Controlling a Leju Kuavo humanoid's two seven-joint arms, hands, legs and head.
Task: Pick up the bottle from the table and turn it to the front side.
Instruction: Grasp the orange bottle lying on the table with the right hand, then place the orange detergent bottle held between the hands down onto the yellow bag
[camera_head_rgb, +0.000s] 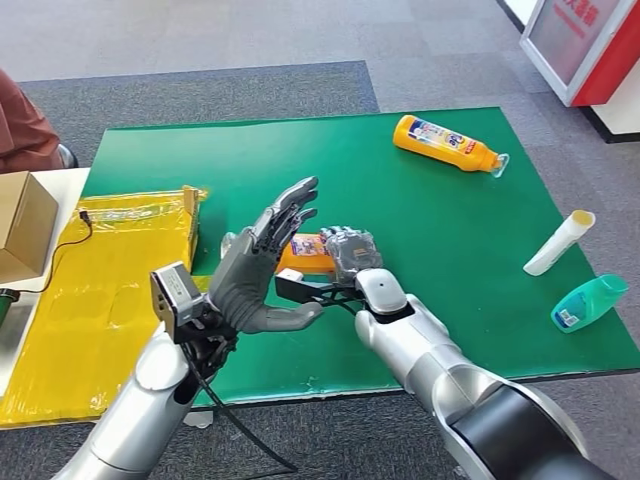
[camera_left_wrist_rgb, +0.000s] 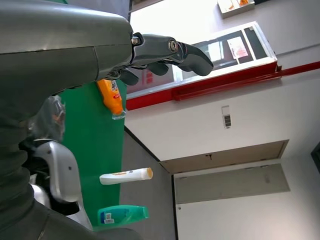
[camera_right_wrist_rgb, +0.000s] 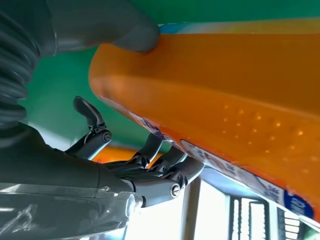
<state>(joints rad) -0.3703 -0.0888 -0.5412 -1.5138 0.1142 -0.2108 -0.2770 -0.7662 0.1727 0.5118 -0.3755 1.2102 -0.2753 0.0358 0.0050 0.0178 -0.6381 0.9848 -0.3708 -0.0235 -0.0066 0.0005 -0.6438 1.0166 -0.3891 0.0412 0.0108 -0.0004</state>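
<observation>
- Orange plastic bottle (camera_head_rgb: 308, 255) with a printed label lies on its side above the near middle of the green mat (camera_head_rgb: 423, 250), gripped by the right hand (camera_head_rgb: 349, 255).
- From the right wrist view, the bottle (camera_right_wrist_rgb: 226, 95) sits against the thumb, with the dark fingers (camera_right_wrist_rgb: 162, 160) curled under its labelled side.
- Left hand (camera_head_rgb: 260, 270) stands upright just beside the bottle, palm toward it, fingers spread and holding nothing.
- Second orange bottle (camera_head_rgb: 447, 144) lies on its side at the far part of the mat, well apart.
- White tube (camera_head_rgb: 558, 243) and teal bottle (camera_head_rgb: 589, 302) lie near the mat's right edge.
- Yellow bag (camera_head_rgb: 98, 300) covers the left side, with a cardboard box (camera_head_rgb: 26, 225) beyond it.
</observation>
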